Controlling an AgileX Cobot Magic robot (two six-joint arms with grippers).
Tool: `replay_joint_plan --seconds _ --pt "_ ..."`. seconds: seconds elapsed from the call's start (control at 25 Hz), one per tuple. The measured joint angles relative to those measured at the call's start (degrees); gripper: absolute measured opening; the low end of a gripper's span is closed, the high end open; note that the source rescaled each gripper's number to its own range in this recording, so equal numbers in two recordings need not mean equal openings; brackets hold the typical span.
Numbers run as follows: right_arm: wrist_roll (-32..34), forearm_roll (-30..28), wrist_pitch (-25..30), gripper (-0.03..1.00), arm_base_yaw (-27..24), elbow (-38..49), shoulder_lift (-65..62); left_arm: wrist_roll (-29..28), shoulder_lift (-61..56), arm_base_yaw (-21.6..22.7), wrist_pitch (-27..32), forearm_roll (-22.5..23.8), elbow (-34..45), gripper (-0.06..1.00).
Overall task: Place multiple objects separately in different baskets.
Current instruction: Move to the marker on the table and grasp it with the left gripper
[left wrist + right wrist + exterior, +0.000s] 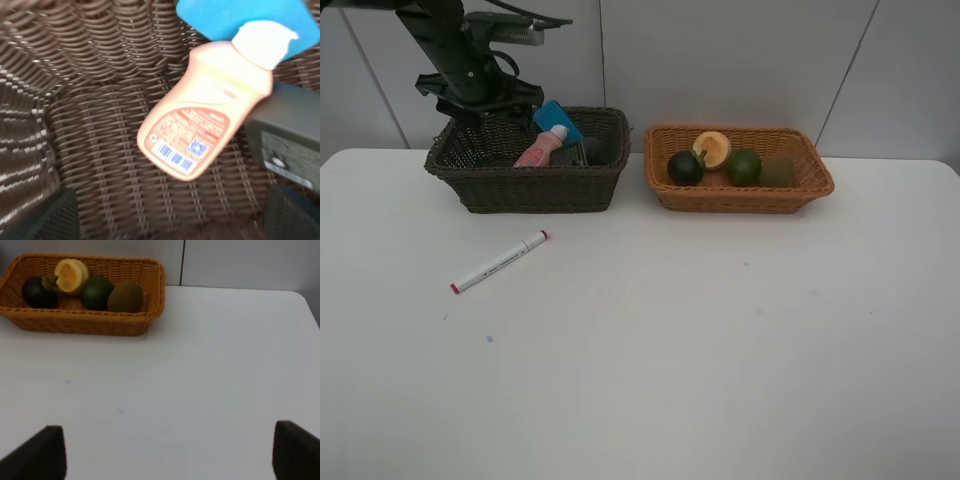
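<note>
The dark brown basket (525,190) holds the pink bottle (538,150), blue block (558,120) and dark grey bottle (582,153). My left gripper (480,108) hovers over its left part, open and empty; the left wrist view shows the gripper (170,220) above the pink bottle (200,120), blue block (235,15) and grey bottle (290,135). The light basket (740,197) holds the mangosteen (685,167), peach (712,149), green fruit (743,167) and kiwi (778,170). The white-red marker (500,261) lies on the table. My right gripper (167,455) is open and empty above the table.
The white table (670,350) ends at a grey wall behind both baskets. In the right wrist view the light basket (80,322) sits well away from the gripper, and the table's right edge (310,310) shows.
</note>
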Motion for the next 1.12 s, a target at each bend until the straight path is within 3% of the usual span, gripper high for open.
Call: replay_joint_plan --seconds 0.36,0.56,0.8,1.12 --pt "0.0 0.0 0.0 1.00 0.0 0.0 0.0 7.8 -11.7 -3.0 11.0 5.4 1.3 0.96" --pt "0.0 0.0 0.0 1.00 0.0 0.0 0.0 11.0 -20.1 -3.9 10.0 5.5 10.1 0.96" --pt "0.0 0.0 0.0 1.00 0.0 0.0 0.0 12.8 -32.1 -3.9 7.3 5.0 26.3 0.96" --pt "0.0 0.0 0.0 1.00 0.0 0.0 0.0 21.5 -39.8 -4.0 3.4 0.9 39.9 0.96"
